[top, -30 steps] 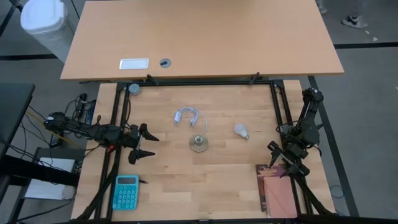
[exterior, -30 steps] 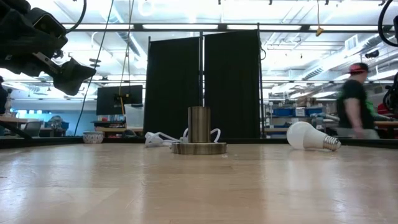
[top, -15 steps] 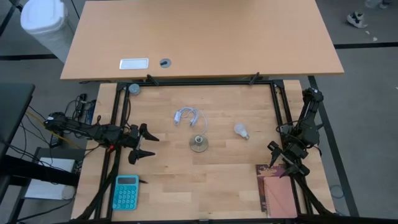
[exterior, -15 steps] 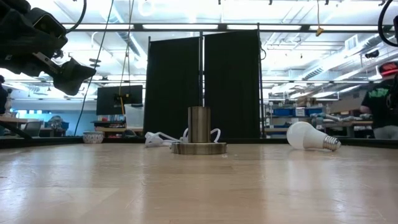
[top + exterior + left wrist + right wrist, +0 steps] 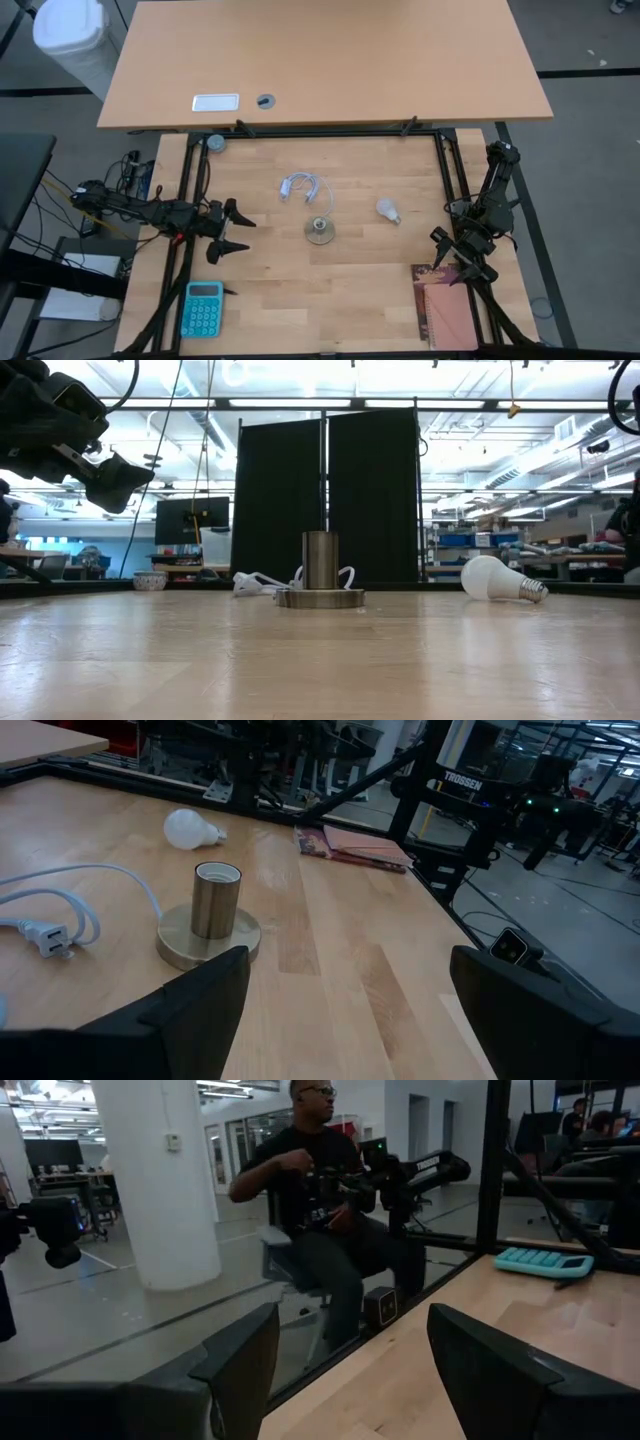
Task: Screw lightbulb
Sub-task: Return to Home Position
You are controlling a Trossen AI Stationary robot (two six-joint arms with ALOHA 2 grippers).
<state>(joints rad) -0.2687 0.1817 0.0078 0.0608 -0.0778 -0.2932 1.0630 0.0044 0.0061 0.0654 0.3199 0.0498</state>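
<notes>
Lightbulb (image 5: 388, 210): lies on its side on the desk (image 5: 350, 295), at 3 o'clock from the lamp socket (image 5: 320, 231), not touching it.
Left jaws: apart, holding nothing, at the desk's 9 o'clock side.
Right jaws: apart, holding nothing, at the 3 o'clock edge.

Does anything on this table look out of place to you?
Yes: the lightbulb lies on its side, apart from the lamp socket, which stands empty. The left gripper and right gripper sit open, off to either side.
</notes>
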